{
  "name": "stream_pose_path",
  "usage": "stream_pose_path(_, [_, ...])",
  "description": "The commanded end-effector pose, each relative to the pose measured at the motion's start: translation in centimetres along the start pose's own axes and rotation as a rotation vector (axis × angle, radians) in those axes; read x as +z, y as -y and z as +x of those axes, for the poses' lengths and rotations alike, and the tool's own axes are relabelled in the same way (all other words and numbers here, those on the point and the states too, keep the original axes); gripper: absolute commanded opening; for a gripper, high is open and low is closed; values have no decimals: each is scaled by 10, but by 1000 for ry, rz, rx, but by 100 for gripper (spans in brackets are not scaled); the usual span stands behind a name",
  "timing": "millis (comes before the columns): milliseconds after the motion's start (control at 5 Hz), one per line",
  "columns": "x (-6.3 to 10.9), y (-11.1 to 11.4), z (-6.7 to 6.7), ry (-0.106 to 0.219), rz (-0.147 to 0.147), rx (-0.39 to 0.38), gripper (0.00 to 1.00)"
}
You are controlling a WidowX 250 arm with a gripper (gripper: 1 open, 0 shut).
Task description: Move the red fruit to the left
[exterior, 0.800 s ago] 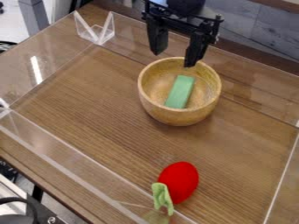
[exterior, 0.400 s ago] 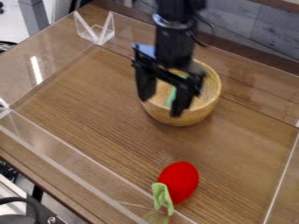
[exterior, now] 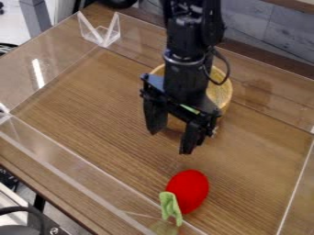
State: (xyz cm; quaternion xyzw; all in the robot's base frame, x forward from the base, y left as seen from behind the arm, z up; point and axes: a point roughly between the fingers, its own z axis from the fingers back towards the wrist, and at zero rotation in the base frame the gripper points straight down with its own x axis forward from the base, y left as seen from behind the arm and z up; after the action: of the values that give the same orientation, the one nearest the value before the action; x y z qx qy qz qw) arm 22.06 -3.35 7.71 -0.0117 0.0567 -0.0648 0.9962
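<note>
On the wooden worktop, inside a clear plastic enclosure, I see my black arm reaching down near the middle of the scene. The pincer points down at the wood with its two dark fingers spread wide and nothing between them. It hangs over bare wood; I cannot tell whether the tips touch the surface.

The red fruit lies at the near edge of the worktop, right of centre, nearer to me than the pincer and slightly to its right, clearly apart from the fingers. Its pale green leafy end points toward the near-left, close to the front wall of the enclosure.

Behind the arm, on the far-right side, a wooden bowl sits mostly hidden by the arm; only its right rim shows, and I cannot see what is inside.
</note>
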Motion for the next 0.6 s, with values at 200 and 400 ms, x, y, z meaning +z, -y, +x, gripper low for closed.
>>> stream_pose_path(200, [-17,26,-7,91,1,0,100])
stream_pose_path(400, [-30,33,-7,128,2,5,100])
